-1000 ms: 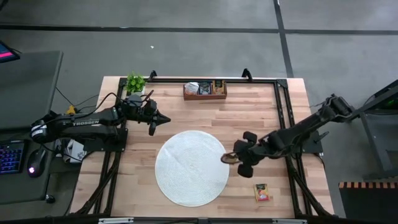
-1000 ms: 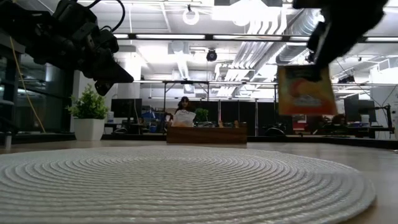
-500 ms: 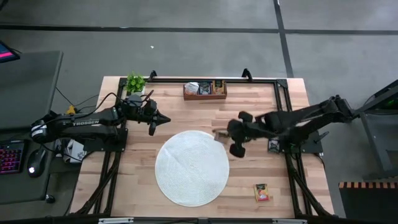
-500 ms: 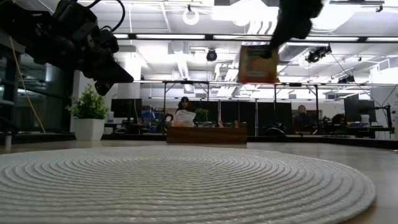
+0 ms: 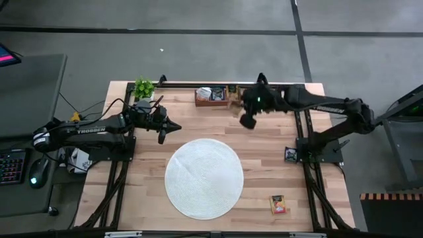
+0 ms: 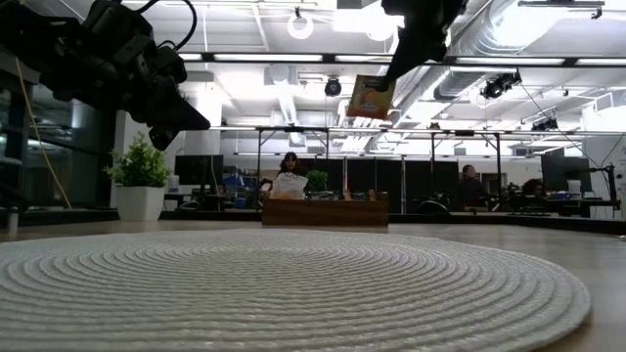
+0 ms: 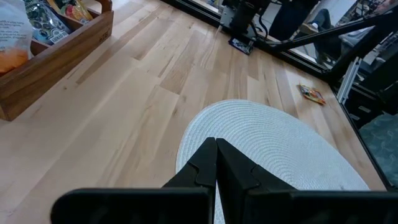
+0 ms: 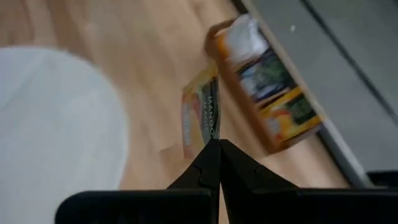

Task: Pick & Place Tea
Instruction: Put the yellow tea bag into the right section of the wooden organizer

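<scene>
While the right gripper, jaws pinched on a tea sachet's edge, hangs by the tray at 12 o'clock, the sachet looks light & floppy, so edge-gripping suits; left gripper idles shut at 9 o'clock.

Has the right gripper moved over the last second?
Yes. The right gripper, shut on a tea sachet, went from the round mat's right edge to the wooden tray.
</scene>
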Robot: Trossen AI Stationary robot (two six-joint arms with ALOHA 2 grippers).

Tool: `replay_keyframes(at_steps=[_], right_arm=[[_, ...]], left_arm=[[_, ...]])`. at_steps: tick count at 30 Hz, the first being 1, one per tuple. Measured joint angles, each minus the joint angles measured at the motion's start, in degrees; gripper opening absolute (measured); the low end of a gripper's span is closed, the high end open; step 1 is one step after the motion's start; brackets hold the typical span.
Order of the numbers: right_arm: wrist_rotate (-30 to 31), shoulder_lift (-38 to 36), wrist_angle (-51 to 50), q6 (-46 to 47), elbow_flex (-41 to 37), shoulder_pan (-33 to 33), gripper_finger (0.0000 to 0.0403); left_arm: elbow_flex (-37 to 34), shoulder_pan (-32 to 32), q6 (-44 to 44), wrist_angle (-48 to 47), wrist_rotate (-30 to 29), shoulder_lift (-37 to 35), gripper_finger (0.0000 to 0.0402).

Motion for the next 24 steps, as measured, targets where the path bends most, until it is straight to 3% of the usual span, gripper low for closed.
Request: replay_keyframes(at_steps=[7, 13, 24], right_arm=[[-6.6, 0.8, 9.9, -9.2, 0.1, -11.6, 0.0000], [-16.6, 5.1, 16.0, -15.9, 0.1, -20.2, 0.0000], [-27.9, 15.5, 18.8, -27.2, 0.1, -29.5, 0.0000]], left_arm=[[0.0, 0.0, 0.0, 0.0, 0.0, 0.0, 0.0000], [0.0, 0.0, 0.0, 0.0, 0.0, 0.0, 0.0000], [0.0, 0.0, 0.0, 0.0, 0.0, 0.0, 0.0000]])
